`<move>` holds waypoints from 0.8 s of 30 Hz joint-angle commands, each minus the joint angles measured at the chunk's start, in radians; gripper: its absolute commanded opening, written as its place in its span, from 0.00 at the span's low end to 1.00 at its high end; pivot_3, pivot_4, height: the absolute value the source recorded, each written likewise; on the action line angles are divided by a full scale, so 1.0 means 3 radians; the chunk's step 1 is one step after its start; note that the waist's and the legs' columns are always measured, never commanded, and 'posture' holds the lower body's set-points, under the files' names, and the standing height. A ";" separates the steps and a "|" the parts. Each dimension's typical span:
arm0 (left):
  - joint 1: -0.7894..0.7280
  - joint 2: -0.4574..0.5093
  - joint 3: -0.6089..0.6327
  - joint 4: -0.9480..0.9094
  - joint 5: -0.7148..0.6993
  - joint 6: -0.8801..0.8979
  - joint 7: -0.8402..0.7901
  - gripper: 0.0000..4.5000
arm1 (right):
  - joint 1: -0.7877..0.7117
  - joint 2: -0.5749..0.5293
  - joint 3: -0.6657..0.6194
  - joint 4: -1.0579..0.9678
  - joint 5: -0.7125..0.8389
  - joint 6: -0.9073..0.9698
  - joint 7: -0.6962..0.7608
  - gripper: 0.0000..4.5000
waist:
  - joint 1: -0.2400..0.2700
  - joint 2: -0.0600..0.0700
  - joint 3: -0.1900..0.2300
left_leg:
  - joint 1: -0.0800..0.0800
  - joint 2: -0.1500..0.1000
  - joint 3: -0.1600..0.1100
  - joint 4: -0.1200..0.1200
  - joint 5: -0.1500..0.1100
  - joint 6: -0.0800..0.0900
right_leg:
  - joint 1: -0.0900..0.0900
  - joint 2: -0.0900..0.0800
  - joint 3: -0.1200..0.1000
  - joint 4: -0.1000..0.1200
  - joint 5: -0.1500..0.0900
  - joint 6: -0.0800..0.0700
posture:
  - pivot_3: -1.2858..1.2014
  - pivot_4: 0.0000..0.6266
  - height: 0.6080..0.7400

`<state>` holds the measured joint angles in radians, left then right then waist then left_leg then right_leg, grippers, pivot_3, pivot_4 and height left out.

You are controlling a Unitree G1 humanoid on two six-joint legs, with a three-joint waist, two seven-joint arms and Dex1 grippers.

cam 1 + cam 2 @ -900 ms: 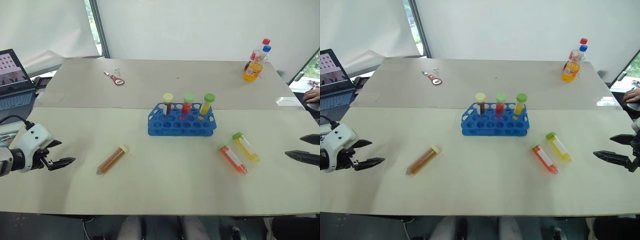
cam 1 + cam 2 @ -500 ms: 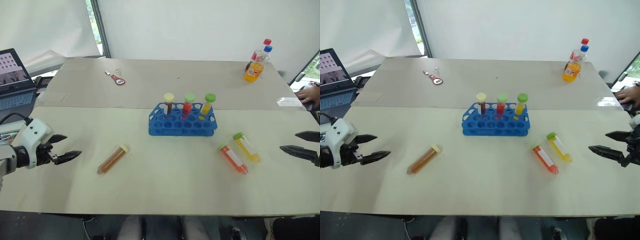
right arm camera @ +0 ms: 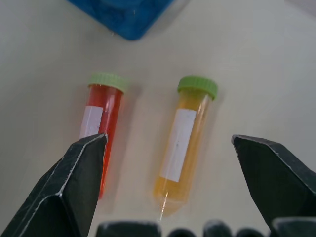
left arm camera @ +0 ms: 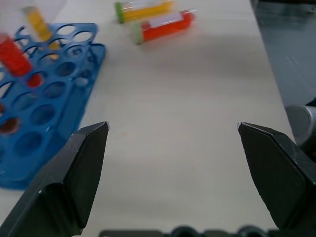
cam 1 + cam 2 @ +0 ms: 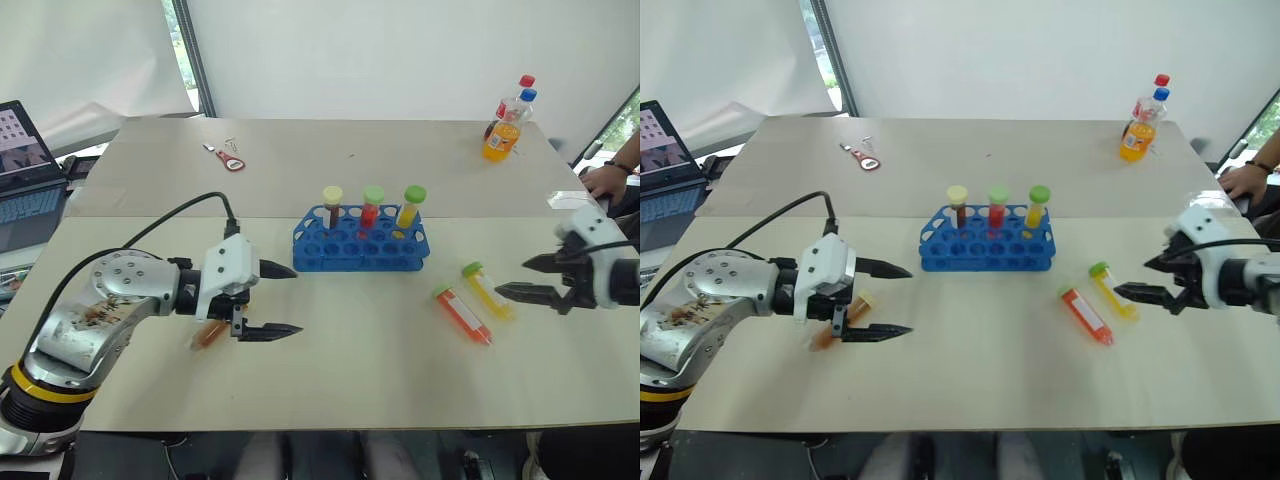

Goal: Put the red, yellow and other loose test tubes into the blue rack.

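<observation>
Both pincers (image 5: 283, 300) (image 5: 522, 277) moved inward, gaping wide — green-capped red tube (image 5: 463, 314), yellow tube (image 5: 489, 291) lie flat.

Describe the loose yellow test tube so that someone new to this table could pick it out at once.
Start at the blue plastic rack in the middle of the table; just to the robot's right of it, two capped tubes lie side by side on the tabletop. The yellow test tube is the one farther from the rack, nearer the open right gripper. Its neighbour, the red test tube, also has a green cap and white label, so go by the yellow liquid.
</observation>
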<state>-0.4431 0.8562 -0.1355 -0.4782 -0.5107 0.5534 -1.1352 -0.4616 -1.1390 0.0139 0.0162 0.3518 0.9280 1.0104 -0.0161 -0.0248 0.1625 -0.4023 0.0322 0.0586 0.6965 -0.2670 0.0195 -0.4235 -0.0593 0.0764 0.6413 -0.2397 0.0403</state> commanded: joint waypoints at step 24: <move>-0.0072 -0.0545 -0.0406 0.0062 0.0405 -0.0582 -0.0073 1.00 | -0.1728 0.0794 0.1207 0.2310 -0.1192 -0.0043 0.0528 0.28 | 0.0010 0.0001 0.0000 | -0.0011 -0.0001 -0.0006 0.0001 0.0000 0.0001 | -0.0005 -0.0001 -0.0006 -0.0002 0.0000 0.0000 | 0.52 0.24 1.00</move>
<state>-0.4632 0.6962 -0.2634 -0.4458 -0.3912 0.4114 -1.1560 -0.9562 -0.8980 0.4118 0.7100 -0.0061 0.8843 1.1569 -0.0130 -0.0246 0.1624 -0.4054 0.0319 0.0566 0.6969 -0.2670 0.0197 -0.4251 -0.0595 0.0744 0.6406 -0.2396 0.0403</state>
